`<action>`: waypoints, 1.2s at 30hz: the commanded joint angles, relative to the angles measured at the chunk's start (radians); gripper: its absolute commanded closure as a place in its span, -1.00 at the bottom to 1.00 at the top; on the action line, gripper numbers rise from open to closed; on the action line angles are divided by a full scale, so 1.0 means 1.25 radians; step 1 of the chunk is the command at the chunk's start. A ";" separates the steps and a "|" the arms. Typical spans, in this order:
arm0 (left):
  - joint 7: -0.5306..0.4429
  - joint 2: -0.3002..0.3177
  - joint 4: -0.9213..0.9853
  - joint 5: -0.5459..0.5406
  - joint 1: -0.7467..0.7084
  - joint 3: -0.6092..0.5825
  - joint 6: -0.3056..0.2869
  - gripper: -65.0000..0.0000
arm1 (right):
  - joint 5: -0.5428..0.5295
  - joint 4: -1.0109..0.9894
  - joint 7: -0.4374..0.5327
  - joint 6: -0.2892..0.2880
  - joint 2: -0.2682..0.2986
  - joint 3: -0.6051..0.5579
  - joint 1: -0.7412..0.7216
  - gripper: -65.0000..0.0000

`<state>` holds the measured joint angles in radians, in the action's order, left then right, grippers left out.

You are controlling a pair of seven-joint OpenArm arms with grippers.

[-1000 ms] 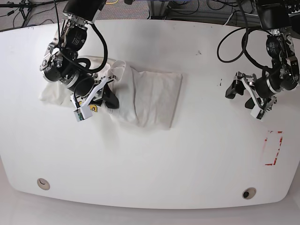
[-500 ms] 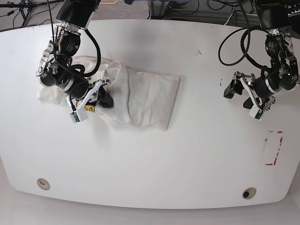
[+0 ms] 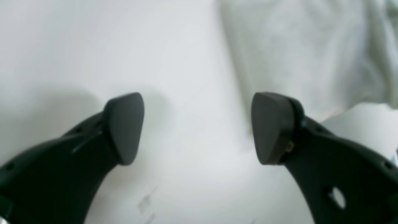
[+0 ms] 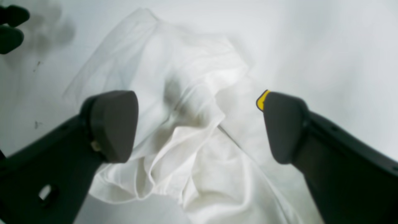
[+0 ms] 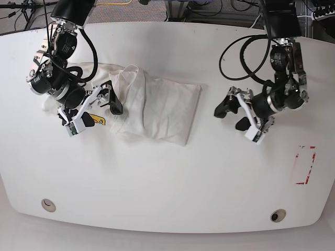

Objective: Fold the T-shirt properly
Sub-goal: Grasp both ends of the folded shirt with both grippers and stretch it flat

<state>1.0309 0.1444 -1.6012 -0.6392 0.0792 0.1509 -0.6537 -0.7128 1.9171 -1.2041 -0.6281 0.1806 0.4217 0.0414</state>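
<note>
The off-white T-shirt (image 5: 157, 107) lies crumpled and partly folded on the white table (image 5: 167, 178), left of centre. Its graphic is hidden; a small yellow label (image 5: 98, 120) shows at its front edge. My right gripper (image 5: 102, 112) hangs open well above the shirt's left part. In the right wrist view the shirt's folds (image 4: 186, 140) lie between the open fingers of the right gripper (image 4: 199, 124), and the label (image 4: 262, 100) peeks out behind one finger. My left gripper (image 5: 232, 116) is open and empty, right of the shirt's right edge. In the left wrist view, this gripper (image 3: 197, 127) is over bare table with the shirt (image 3: 295, 53) ahead.
A red marked rectangle (image 5: 305, 164) is on the table at the right. Two round insets (image 5: 48, 204) (image 5: 278, 215) sit near the front edge. Cables hang behind the table's back edge.
My left arm has moved left toward the shirt's right edge. My right arm has drawn back to the left, and the shirt's left part has shifted a little.
</note>
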 commanded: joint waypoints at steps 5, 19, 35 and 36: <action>-0.025 -0.109 -0.011 -0.013 0.076 -0.073 0.001 -0.47 | -0.012 0.037 0.022 -0.003 0.035 0.092 0.022 -0.88; -0.100 -0.190 0.115 0.167 0.118 -0.278 0.031 0.93 | -0.015 0.037 0.022 -0.003 0.083 0.305 0.061 -0.88; -0.100 -0.089 0.252 0.198 0.082 -0.226 0.030 0.91 | -0.016 0.003 0.022 -0.004 0.066 0.376 0.058 -0.91; -0.100 -0.082 0.254 0.198 0.078 -0.224 0.030 0.91 | -0.016 -0.004 0.022 -0.004 0.061 0.376 0.057 -0.91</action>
<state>0.8925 0.0139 -1.2861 -0.4225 0.1638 -0.1379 -0.6281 -0.7132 1.9221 -1.1976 -0.6285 0.2565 0.8886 0.1272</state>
